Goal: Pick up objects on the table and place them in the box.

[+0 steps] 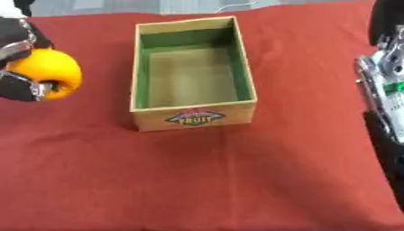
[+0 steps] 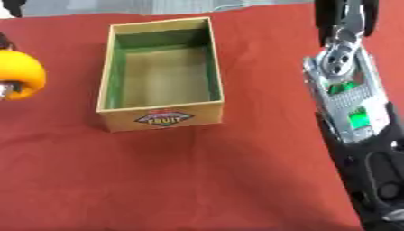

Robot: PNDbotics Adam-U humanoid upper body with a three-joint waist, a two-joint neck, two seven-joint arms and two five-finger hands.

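A red cloth (image 1: 205, 180) is covering the tabletop, filling nearly the whole scene and lying mostly flat, with faint creases running across its near part. Beyond the cloth's far edge, a narrow strip of grey floor (image 1: 118, 6) is showing along the top. A thin pale cable (image 1: 236, 6) is trailing over that floor, just past the cloth's far edge. Soft, even light is falling on the cloth, casting only weak shadows.

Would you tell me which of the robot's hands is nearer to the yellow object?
Left. The left hand is curled round the yellow object, left of the box. The right arm is far across the box; its hand is visible.
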